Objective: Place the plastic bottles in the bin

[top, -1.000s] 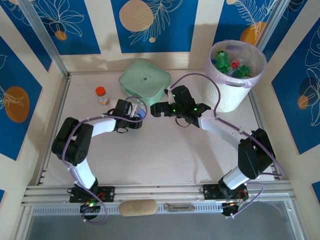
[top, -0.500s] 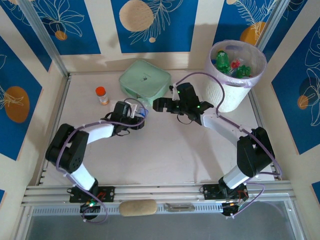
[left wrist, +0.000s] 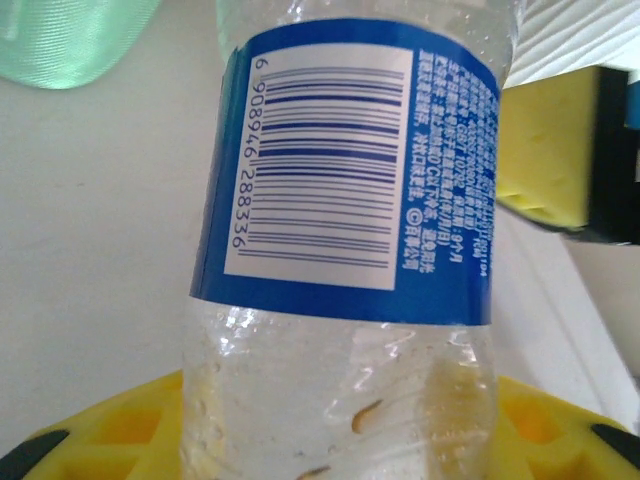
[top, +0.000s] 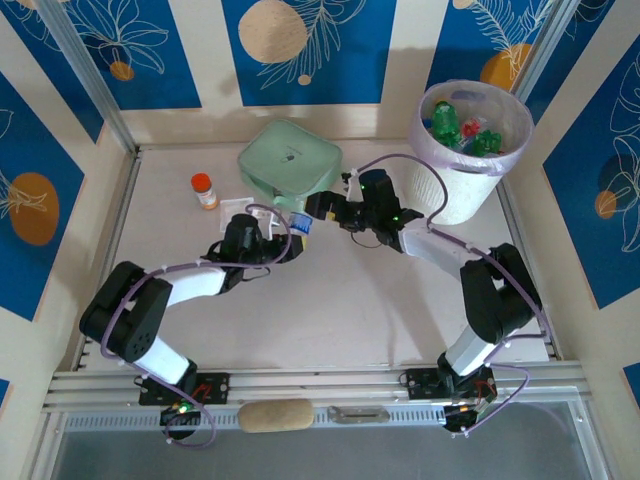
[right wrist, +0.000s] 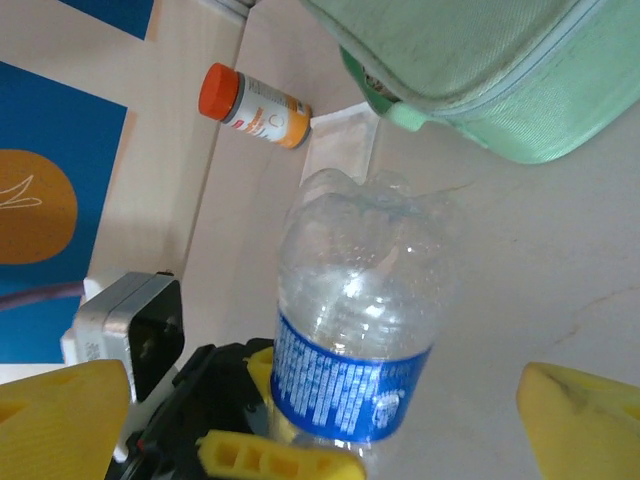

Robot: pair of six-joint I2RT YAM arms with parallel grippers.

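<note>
Working across the worktop (top: 350, 310) from its left edge, I am seeing the orange-capped pill bottle (top: 204, 190) standing near the far-left corner, with the small clear square box (right wrist: 345, 145) lying just beside it. Neither is mine to move.

Next, my left gripper (top: 288, 236) is clamping the clear blue-labelled bottle (top: 301, 222) on the bare plastic beside its label, with the yellow pads (left wrist: 110, 440) pressing in from both sides. It is holding the bottle out over the middle of the worktop, just in front of the mint-green zip pouch (top: 290, 158). I am judging that it is offering the bottle rightward because the bin sits on the other arm's side.

My right gripper (top: 318, 208) is facing that bottle with its jaws spread wide, one finger on either side and neither touching it. I am reading this as a handover waiting to be taken.

By the far-right corner, the bin (top: 440, 190) is standing upright with its lilac bag folded over the rim, and several green bottles (top: 445, 122) are lying inside. Next, I am wanting the right jaws closing firmly before the left ones let go.
</note>
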